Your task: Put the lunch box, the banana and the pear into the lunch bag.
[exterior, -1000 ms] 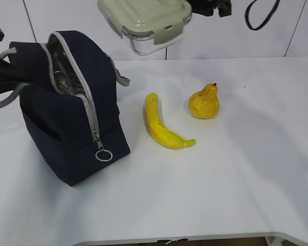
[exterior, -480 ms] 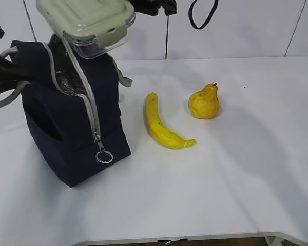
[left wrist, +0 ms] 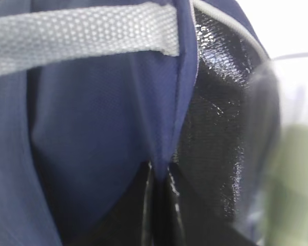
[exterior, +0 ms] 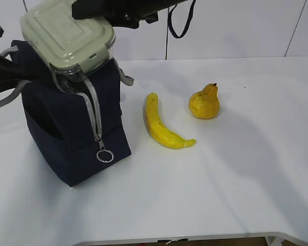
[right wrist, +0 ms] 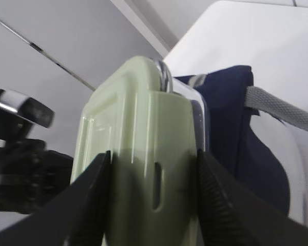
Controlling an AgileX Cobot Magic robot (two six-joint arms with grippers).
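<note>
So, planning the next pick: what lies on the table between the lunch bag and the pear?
The banana alone, lying between the lunch bag and the pear, seen in the exterior view.

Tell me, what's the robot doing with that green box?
The right gripper holds the lunch box over the open top of the lunch bag, ready to go in. The left gripper pinches the bag's edge, holding it open. The banana and the pear wait on the table.
</note>
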